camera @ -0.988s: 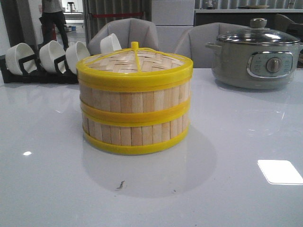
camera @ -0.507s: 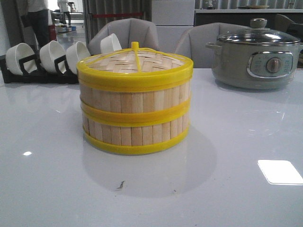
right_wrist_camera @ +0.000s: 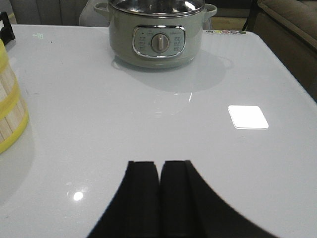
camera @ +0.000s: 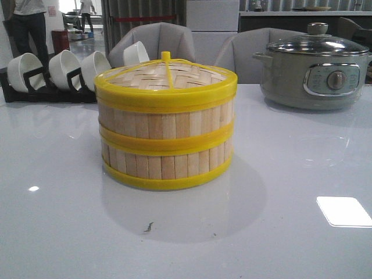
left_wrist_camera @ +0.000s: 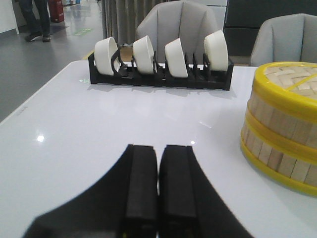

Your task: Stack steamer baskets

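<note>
nothing on the table (camera: 302,174) has moved over the last second: the steamer baskets (camera: 165,142) sit stacked mid-table, lid (camera: 165,78) on top, so the task looks finished. left hand (left_wrist_camera: 158,193) and right hand (right_wrist_camera: 159,198) hover low near the table's near edge, fingers pressed together, holding nothing.

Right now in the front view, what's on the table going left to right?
Black rack of white bowls → stacked steamer baskets with woven lid on top → grey electric pot.
</note>
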### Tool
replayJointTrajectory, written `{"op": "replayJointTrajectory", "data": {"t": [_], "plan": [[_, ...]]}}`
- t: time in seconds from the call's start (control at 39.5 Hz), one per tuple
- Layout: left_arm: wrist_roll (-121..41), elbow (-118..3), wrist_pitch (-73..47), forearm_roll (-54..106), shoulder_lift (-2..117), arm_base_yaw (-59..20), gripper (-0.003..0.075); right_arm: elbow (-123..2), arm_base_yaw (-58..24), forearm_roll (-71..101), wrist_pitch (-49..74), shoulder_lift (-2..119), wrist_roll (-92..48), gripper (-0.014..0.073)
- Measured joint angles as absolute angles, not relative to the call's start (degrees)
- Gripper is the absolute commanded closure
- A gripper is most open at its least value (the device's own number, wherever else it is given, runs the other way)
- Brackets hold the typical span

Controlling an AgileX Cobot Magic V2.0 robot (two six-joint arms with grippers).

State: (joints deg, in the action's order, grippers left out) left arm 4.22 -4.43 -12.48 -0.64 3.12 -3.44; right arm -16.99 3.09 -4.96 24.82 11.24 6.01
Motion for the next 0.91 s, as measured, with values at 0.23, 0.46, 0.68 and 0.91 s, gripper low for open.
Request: {"op": "replayJointTrajectory", "data": {"t": [0.23, 0.46, 0.68, 0.91], "plan": [[4.2, 0.4, -9.8, 0.0, -0.2, -2.9, 0.0636, -17.0, 3.1, -5.0, 24.8, 11.2, 6.0, 0.0526], [4.1, 0.4, -8.6, 0.0, -0.2, -2.9, 0.0636, -17.0, 3.1, -5.0, 24.8, 11.2, 6.0, 0.0526], [4.1, 0.4, -8.5, 0.0, -0.2, -2.8, 0.0636, -17.0, 3.1, -5.0, 24.8, 11.2, 6.0, 0.0526], [4.1, 0.4, -8.1, -1.7, -0.2, -2.8, 0.0636, -17.0, 3.1, -5.0, 24.8, 11.2, 6.0, 0.0526]]}}
